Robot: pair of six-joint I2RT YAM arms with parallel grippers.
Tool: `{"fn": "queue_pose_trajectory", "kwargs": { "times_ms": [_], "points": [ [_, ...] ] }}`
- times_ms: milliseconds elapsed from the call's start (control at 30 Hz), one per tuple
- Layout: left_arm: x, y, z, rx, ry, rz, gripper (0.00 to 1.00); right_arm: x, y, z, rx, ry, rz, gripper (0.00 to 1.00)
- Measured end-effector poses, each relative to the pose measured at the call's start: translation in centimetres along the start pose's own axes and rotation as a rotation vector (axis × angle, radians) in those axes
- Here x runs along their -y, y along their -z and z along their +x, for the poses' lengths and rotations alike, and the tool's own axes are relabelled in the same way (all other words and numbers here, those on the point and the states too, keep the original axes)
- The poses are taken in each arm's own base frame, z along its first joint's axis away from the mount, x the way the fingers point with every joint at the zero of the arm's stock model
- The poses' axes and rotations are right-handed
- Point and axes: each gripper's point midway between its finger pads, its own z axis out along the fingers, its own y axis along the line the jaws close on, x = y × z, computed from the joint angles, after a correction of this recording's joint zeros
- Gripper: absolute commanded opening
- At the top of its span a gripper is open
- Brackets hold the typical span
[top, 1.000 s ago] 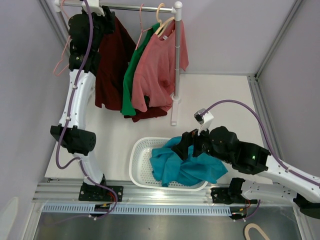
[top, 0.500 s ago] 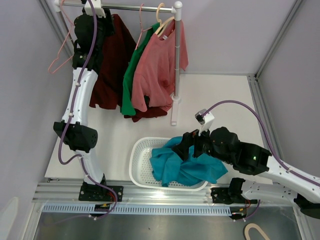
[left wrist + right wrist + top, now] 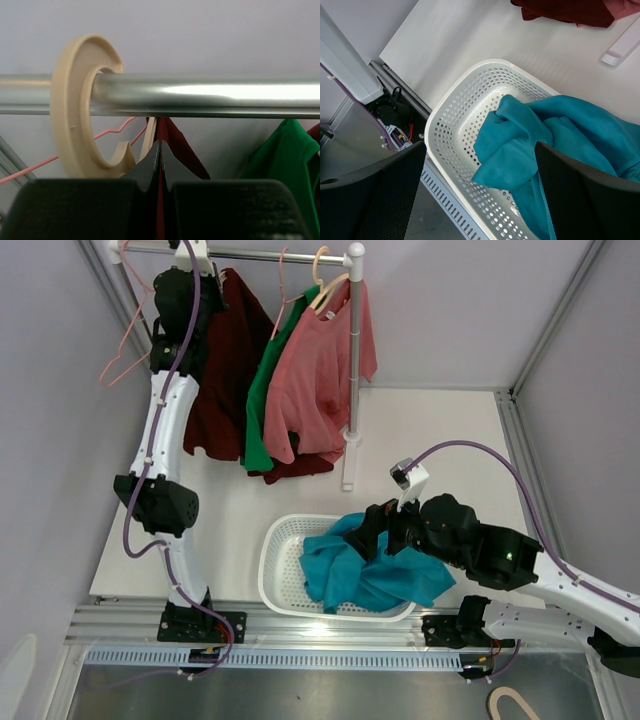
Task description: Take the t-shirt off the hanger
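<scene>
A dark red t-shirt [image 3: 225, 370] hangs at the left of the metal rail [image 3: 270, 255], on a beige hanger whose hook [image 3: 75, 100] loops over the rail [image 3: 210, 95]. My left gripper [image 3: 200, 285] is up at the rail, just below it. It is shut [image 3: 160, 146] in front of the dark red fabric [image 3: 175, 145] beside the hanger's neck. My right gripper [image 3: 365, 530] is open and empty [image 3: 480, 195]. It hovers over a teal t-shirt [image 3: 530, 145] that lies in the white basket [image 3: 465, 95].
A green shirt [image 3: 262, 405] and a pink shirt [image 3: 315, 380] hang to the right on the same rail. An empty pink wire hanger [image 3: 125, 365] dangles at the far left. The rack's upright post [image 3: 352, 370] stands behind the basket [image 3: 280, 540]. Walls close in on both sides.
My left arm has come down a little and shifted slightly right at the rail. The pink wire hanger has swung. The right arm has not moved.
</scene>
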Motion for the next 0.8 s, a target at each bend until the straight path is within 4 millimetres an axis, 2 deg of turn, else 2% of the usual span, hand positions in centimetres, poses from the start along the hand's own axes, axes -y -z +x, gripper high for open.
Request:
{"fn": "queue_pose_trajectory", "kwargs": {
  "times_ms": [400, 500, 667, 700, 733, 800],
  "points": [
    [2.9, 0.7, 0.4, -0.037, 0.062, 0.155, 0.01, 0.0, -0.1, 0.0, 0.0, -0.001, 0.002, 0.95],
    [2.9, 1.4, -0.1, -0.05, 0.082, 0.155, 0.01, 0.2, -0.1, 0.2, -0.005, 0.0, 0.005, 0.95],
    [2.8, 3.4, -2.0, -0.056, 0.12, 0.155, 0.01, 0.4, -0.3, 0.7, -0.015, 0.003, 0.01, 0.95],
    [2.8, 4.0, -2.5, -0.059, 0.13, 0.154, 0.07, 0.4, -0.3, 0.8, -0.017, 0.003, 0.011, 0.95],
    [2.7, 4.4, -3.0, -0.057, 0.138, 0.154, 0.21, 0.5, -0.4, 0.8, -0.018, 0.004, 0.012, 0.95],
    [2.7, 5.5, -4.0, -0.056, 0.158, 0.153, 0.3, 0.5, -0.4, 0.9, -0.019, 0.003, 0.011, 0.95]
  ]
}}
